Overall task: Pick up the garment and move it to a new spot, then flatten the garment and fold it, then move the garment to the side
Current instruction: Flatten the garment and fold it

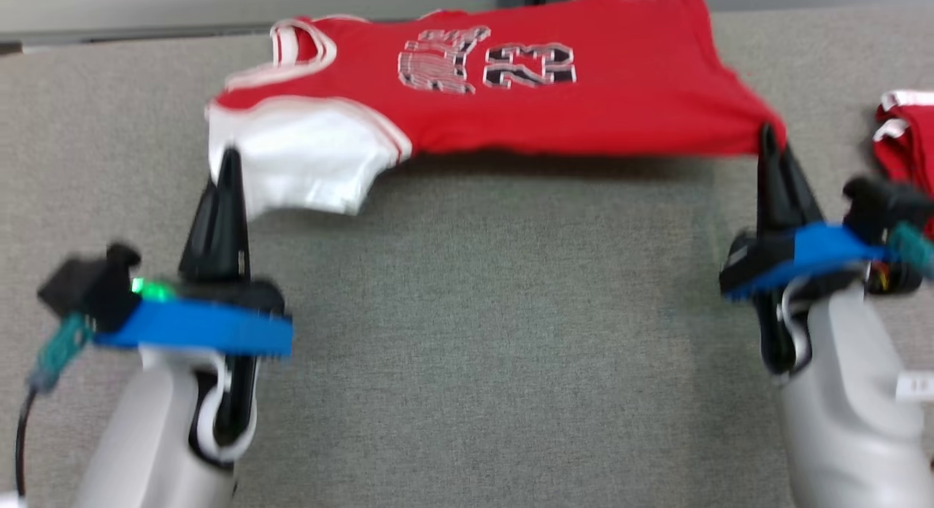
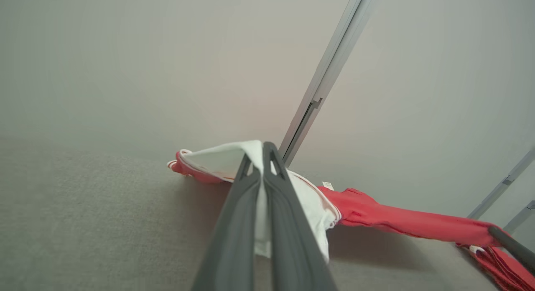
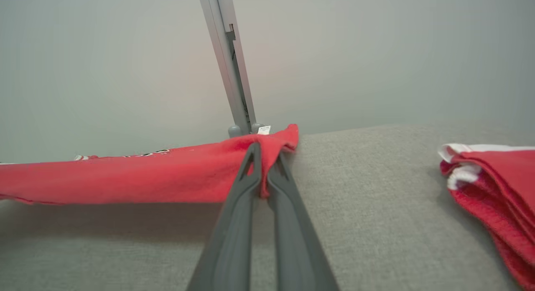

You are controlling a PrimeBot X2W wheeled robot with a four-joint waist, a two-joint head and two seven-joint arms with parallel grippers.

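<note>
Evidently mid-carry, the red number-23 jersey point(image 1: 511, 92) hangs stretched just above the grey table point(image 1: 474, 311). The left gripper point(image 1: 230, 161) is clamped on its white sleeve point(image 1: 292, 158), the right gripper point(image 1: 766, 139) on a hem corner. It is best lowered evenly and taut, apart from the folded red garment point(image 1: 905, 136).

L arm point(image 1: 146, 435), R arm point(image 1: 839, 406) spread wide apart, jaws pinched closed

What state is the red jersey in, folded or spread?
Spread: the jersey is stretched between the left gripper, pinching its white sleeve, and the right gripper, pinching a red corner.
</note>
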